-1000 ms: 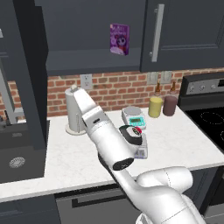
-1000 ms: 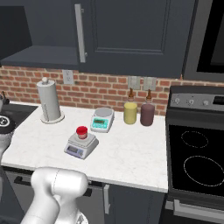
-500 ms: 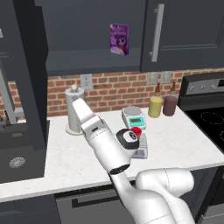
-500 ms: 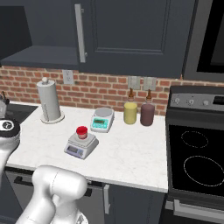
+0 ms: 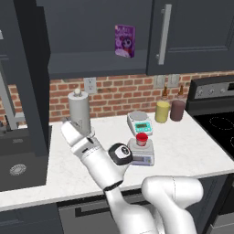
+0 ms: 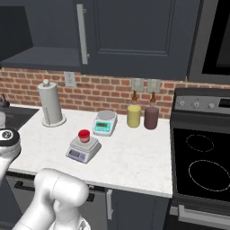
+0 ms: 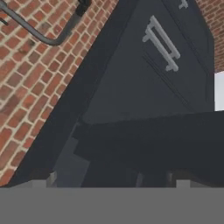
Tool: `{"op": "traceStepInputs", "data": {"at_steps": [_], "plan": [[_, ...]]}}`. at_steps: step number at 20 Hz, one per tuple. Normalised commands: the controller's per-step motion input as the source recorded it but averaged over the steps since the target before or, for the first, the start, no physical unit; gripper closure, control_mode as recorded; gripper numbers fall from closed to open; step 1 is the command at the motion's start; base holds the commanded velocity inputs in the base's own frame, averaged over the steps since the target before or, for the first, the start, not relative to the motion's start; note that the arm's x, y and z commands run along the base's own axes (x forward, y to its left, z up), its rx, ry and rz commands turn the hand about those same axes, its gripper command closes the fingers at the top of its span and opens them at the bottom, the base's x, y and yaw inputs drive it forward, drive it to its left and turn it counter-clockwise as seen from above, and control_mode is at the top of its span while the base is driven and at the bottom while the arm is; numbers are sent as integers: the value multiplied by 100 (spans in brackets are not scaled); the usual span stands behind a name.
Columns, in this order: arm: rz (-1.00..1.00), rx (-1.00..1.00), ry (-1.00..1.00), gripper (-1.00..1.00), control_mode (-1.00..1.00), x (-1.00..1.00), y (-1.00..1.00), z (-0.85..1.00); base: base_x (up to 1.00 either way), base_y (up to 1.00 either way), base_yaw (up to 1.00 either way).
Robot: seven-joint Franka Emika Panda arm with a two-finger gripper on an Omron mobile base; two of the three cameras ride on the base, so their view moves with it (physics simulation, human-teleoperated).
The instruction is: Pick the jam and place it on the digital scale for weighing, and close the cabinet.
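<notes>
- The jam (image 5: 142,137) is seated on the digital scale (image 5: 141,153), near the counter's (image 6: 134,157) front edge.
- The cabinet (image 5: 27,77) door is left swung open.
- The gripper's jaws are spread, nothing held.

No text can be read; the purple box (image 5: 124,40) bears print, perhaps lettering, too blurred.

A red brick backsplash wall (image 6: 103,92) runs behind a white speckled stone countertop (image 6: 134,159). A black glass-top stove (image 6: 202,161) stands at its right end, and a dark sink basin (image 5: 18,167) at its left.
</notes>
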Motion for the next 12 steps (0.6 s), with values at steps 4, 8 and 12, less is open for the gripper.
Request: {"op": "traceStepInputs", "data": {"at_steps": [4,8,12], "plan": [[0,-13,-3,-100,-100,24,56,-34,0,0,0],[0,-10,-2,-100,-100,36,68,-17,0,0,0],[0,-6,-1,-100,-100,42,78,-14,0,0,0]]}}
